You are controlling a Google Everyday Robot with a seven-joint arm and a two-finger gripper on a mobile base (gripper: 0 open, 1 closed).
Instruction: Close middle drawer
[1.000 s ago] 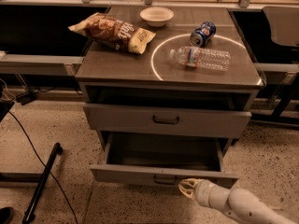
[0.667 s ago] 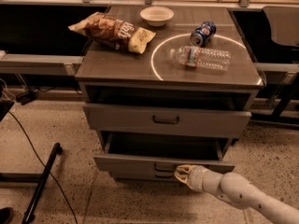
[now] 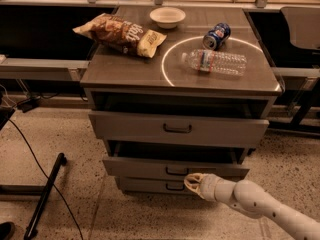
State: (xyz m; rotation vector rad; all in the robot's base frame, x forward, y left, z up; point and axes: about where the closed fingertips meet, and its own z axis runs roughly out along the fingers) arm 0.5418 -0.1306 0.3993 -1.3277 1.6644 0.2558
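Observation:
The middle drawer (image 3: 150, 168) is the second grey drawer of the cabinet, with a shallow flat front and a small dark bar handle (image 3: 177, 171). It stands partly open, with a clear dark gap above its front. My gripper (image 3: 191, 182) on the white arm reaches in from the lower right. Its tip is against the drawer front just right of and below the handle. The top drawer (image 3: 177, 129) above sticks out slightly. The lowest drawer (image 3: 150, 186) shows below.
On the cabinet top (image 3: 125, 69) lie a chip bag (image 3: 120, 34), a white bowl (image 3: 167, 16), a blue can (image 3: 216, 35) and a plastic bottle (image 3: 215, 62) on its side. A black stand leg (image 3: 45, 196) and cable cross the floor at left.
The middle drawer has slid in from wide open to about half open. My gripper has moved with it, forward and up toward the cabinet.

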